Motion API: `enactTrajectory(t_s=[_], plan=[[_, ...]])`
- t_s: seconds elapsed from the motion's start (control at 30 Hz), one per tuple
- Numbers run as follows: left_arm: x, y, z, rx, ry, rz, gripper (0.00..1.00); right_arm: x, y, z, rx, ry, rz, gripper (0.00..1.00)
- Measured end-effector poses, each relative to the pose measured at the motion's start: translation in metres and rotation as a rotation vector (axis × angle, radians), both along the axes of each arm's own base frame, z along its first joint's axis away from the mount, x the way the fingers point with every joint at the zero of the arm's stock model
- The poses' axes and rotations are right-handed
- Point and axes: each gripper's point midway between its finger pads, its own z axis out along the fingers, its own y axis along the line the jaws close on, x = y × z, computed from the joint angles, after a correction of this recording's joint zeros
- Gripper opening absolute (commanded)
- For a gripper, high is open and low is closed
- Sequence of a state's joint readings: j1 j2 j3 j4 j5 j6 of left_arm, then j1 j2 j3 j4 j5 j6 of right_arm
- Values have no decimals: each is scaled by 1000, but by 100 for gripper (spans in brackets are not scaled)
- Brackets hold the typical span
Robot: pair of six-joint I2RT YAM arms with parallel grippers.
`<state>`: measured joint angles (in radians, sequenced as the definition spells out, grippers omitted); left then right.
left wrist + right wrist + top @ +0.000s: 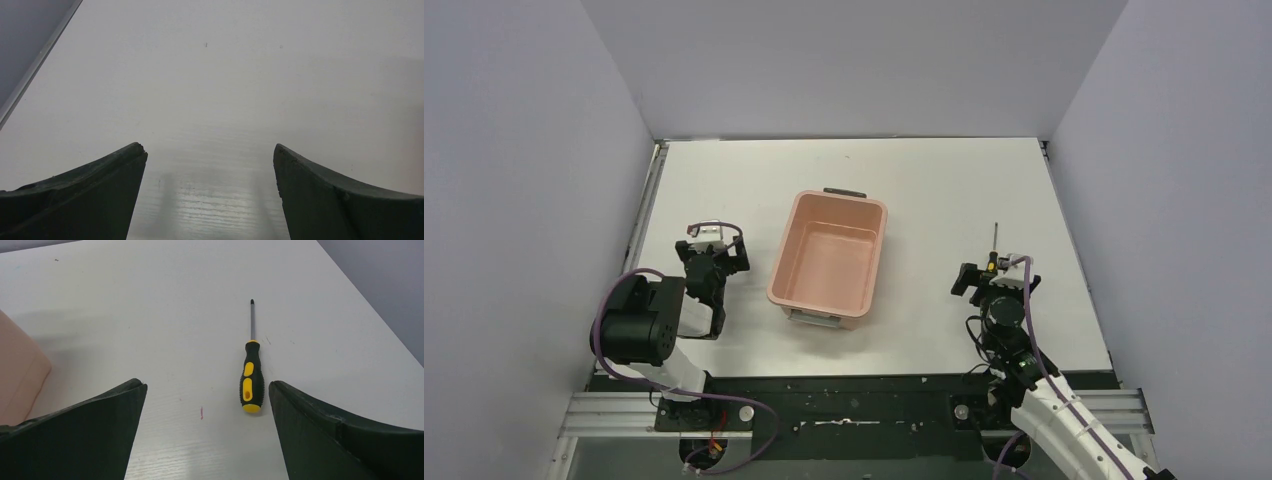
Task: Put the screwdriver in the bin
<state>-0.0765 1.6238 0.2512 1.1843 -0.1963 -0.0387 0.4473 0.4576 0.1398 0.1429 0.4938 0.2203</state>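
The screwdriver [993,250] lies flat on the white table right of the bin, its shaft pointing away from me. In the right wrist view the screwdriver [251,380] has its yellow-and-black handle just inside my right finger, tip far. My right gripper [206,390] is open and empty, low over the table just before the handle; from above the right gripper [992,274] covers the handle's near end. The salmon-pink bin [786,268] stands empty at the table's middle; its corner shows at the left of the right wrist view [17,370]. My left gripper [210,150] is open and empty, over bare table left of the bin [714,250].
Grey walls enclose the table on the left, back and right. A metal rail [649,200] runs along the left table edge. The table's right edge [370,315] lies just right of the screwdriver. A small pink mark [201,412] is on the table between my right fingers.
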Motion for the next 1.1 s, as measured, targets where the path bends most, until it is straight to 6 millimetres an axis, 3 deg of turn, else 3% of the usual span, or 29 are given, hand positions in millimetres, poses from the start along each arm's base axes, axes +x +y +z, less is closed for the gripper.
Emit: enactTrajectory(t_s=[0.13, 0.2, 0.33, 0.43, 0.5, 0.57, 0.63, 0.7, 0.8, 0.9, 0.97, 1.03, 1.1], plan=[[0, 0, 0, 0, 0, 0, 97, 1, -1, 3, -7, 12, -8, 100], [0, 0, 0, 0, 0, 0, 97, 5, -2, 15, -21, 32, -27, 100], [0, 0, 0, 0, 0, 0, 97, 29, -1, 78, -42, 42, -79, 100], [0, 0, 0, 0, 0, 0, 97, 60, -4, 130, -48, 63, -134, 100], [0, 0, 0, 0, 0, 0, 97, 81, -16, 146, -46, 104, -166, 100], [0, 0, 0, 0, 0, 0, 97, 110, -40, 150, -29, 173, -201, 100], [0, 0, 0, 0, 0, 0, 97, 131, -66, 130, -10, 279, -223, 98], [0, 0, 0, 0, 0, 0, 97, 143, -84, 96, 10, 411, -231, 95], [0, 0, 0, 0, 0, 0, 97, 147, -90, 24, 48, 632, -198, 88], [0, 0, 0, 0, 0, 0, 97, 131, -78, -52, 92, 850, -135, 82], [0, 0, 0, 0, 0, 0, 97, 110, -71, -88, 113, 962, -112, 78], [0, 0, 0, 0, 0, 0, 97, 89, -67, -112, 122, 1044, -106, 71], [0, 0, 0, 0, 0, 0, 97, 86, -64, -115, 138, 1043, -107, 50]])
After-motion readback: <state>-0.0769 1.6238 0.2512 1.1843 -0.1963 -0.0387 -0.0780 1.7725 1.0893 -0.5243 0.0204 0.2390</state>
